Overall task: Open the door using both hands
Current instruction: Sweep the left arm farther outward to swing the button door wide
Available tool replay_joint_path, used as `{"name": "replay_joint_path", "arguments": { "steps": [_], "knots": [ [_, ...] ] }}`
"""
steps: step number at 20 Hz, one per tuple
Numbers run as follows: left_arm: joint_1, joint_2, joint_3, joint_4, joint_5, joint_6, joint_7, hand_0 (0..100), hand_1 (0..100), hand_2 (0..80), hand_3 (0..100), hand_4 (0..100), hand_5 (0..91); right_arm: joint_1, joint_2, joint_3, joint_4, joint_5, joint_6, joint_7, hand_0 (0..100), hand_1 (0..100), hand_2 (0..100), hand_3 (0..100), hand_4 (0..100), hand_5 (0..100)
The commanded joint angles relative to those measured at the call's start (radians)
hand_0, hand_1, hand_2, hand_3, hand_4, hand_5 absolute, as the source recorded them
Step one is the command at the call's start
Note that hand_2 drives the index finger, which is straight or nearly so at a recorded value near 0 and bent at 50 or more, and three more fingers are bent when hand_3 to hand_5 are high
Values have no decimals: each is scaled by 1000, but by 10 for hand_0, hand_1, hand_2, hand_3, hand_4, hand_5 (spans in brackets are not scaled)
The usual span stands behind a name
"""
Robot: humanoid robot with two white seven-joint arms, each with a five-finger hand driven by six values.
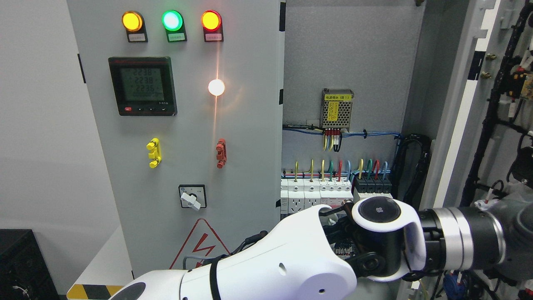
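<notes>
A black box (25, 262) sits at lower left beside a yellow-black striped edge (93, 290), before a white wall (37, 125).

The right door (462, 125) of the cabinet stands swung wide open, its pale grey edge slanting away right of the power supply (337, 109). The left door (183, 125), grey and flat, sits closed left of that supply, carrying three lit lamps, a meter and a rotary switch.

matt grey painted metal door (183, 125); glossy white plastic arm shell (291, 258); perforated metal power supply (337, 109).
</notes>
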Motion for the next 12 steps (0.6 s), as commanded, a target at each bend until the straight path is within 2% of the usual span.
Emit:
{"name": "replay_joint_path", "arguments": {
  "steps": [1, 12],
  "knots": [
    [-4, 3, -26, 15, 0, 13, -6, 0, 0, 0, 0, 0, 0, 0, 0, 0, 0, 0, 1, -4, 0, 0, 0, 0, 0, 0],
    [14, 171, -17, -77, 6, 10, -6, 0, 0, 0, 0, 0, 0, 0, 0, 0, 0, -1, 1, -4, 0, 0, 0, 0, 0, 0]
  ]
}}
